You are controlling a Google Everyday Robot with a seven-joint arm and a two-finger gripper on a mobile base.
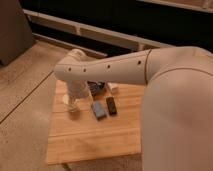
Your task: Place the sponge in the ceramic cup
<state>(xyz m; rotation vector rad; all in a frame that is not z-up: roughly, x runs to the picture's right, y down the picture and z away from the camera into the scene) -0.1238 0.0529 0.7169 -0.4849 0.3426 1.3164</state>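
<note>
A: Where is the pincer (73, 106) sitting right now?
B: It is hanging well above the far left part of the wooden counter (90, 142). It is at the end of the white arm (110, 70), which is reaching in from the right and bending down. Its jaws are standing apart, and it is gripping nothing.
A: And the sponge?
B: The sponge (98, 110) is lying flat on the counter, around the middle. It is just to the right of the pincer and is not touching it. It is blue, with its long side running roughly near to far.
A: Is anything lying beside it?
B: A black block (111, 105) of about the same size is lying just to its right.
A: Where is the cup?
B: The cup (65, 98), cream-white, is standing at the counter's left edge, below the pincer and to its left. The arm is covering part of it, so I cannot tell whether the two are touching.
A: What is sitting farther back?
B: A dark bowl (96, 88) is sitting beyond the sponge, partly under the arm. A small white thing (113, 86) is lying to the bowl's right, near the far edge. I cannot tell what that one is.
A: And around the counter?
B: Speckled floor (25, 100) is showing on the left.
</note>
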